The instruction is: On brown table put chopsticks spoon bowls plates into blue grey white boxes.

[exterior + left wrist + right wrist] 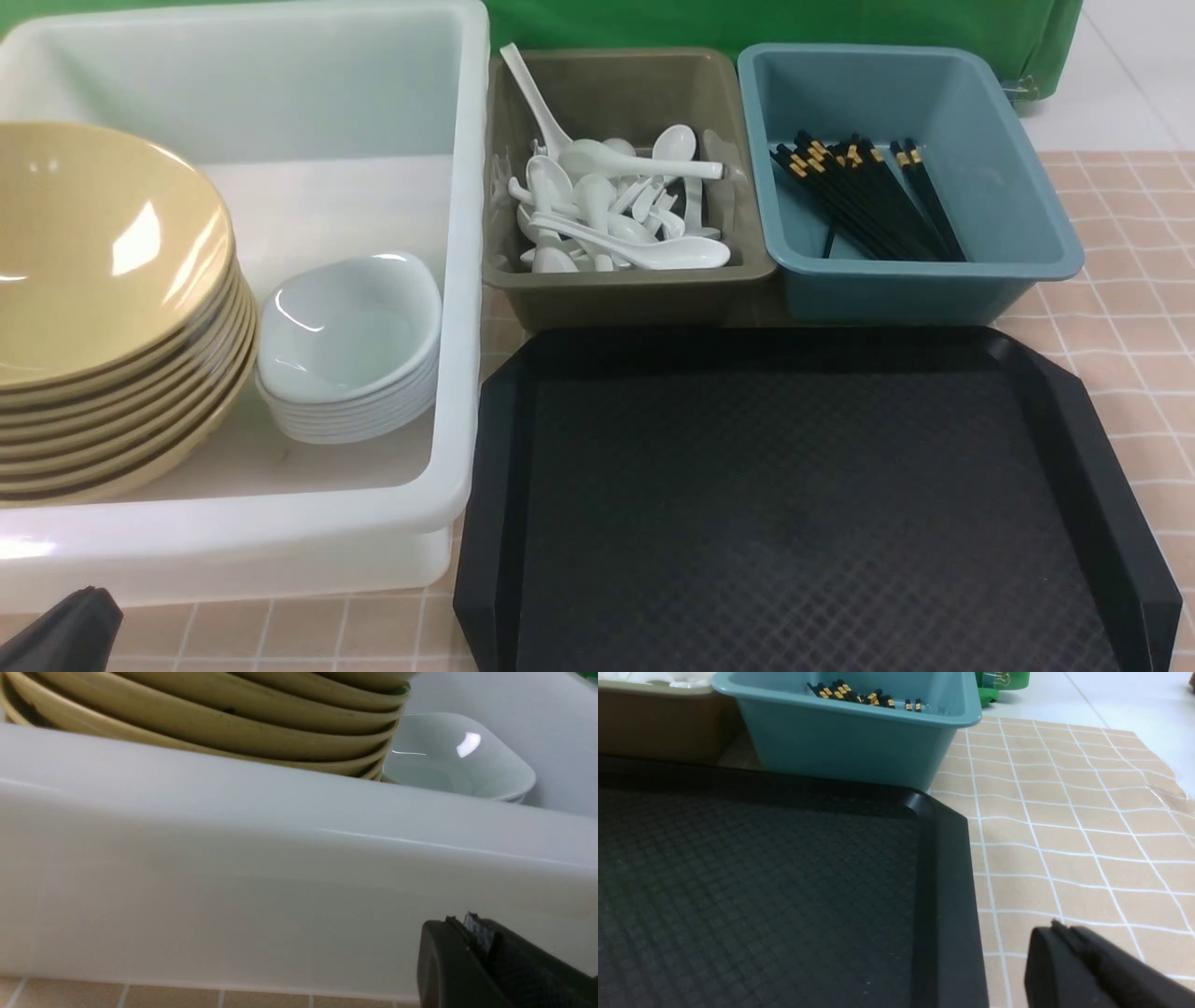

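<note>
The white tub [467,280] holds a stack of yellow bowls [103,271] and a stack of white bowls [350,345]. The olive-grey bin [635,289] holds several white spoons [616,201]. The teal-blue bin [934,280] holds black chopsticks [864,196]. My left gripper [460,926] is shut and empty, low in front of the tub's near wall [233,882]; its tip shows in the front view [70,625]. My right gripper [1057,931] is shut and empty, over the brown table [1087,849] beside the tray; it is out of the front view.
A black textured tray [803,504] with nothing on it lies in front of the two smaller bins, its right rim also showing in the right wrist view [948,882]. A green cloth [747,23] hangs behind the bins. The tablecloth's far right edge [1167,784] curls.
</note>
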Robot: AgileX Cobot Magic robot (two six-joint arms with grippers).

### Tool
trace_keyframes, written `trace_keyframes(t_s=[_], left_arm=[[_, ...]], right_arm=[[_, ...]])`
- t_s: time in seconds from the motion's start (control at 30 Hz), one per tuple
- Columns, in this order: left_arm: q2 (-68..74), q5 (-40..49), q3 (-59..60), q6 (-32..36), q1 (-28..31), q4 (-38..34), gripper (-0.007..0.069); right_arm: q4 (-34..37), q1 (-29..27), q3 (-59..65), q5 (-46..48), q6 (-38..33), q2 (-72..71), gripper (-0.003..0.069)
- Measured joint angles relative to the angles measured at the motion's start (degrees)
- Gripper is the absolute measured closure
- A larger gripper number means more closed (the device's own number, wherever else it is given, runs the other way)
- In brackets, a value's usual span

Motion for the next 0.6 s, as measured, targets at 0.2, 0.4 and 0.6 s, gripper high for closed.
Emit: trace_keyframes(t_s=[0.2, 0.4, 0.6], left_arm=[[0.0, 0.0, 0.0, 0.1, 0.0, 1.2, 0.0623], [0.0, 0.0, 0.0, 0.1, 0.0, 1.2, 0.0623], [0.0, 0.1, 0.0, 0.1, 0.0, 1.3, 0.0623]], right_arm=[[0.0, 0.0, 0.0, 0.0, 0.0, 0.0, 0.0607], [0.0, 0.0, 0.0, 0.0, 0.0, 0.0, 0.0604], [0.0, 0.0, 0.0, 0.0, 0.0, 0.0, 0.0596]])
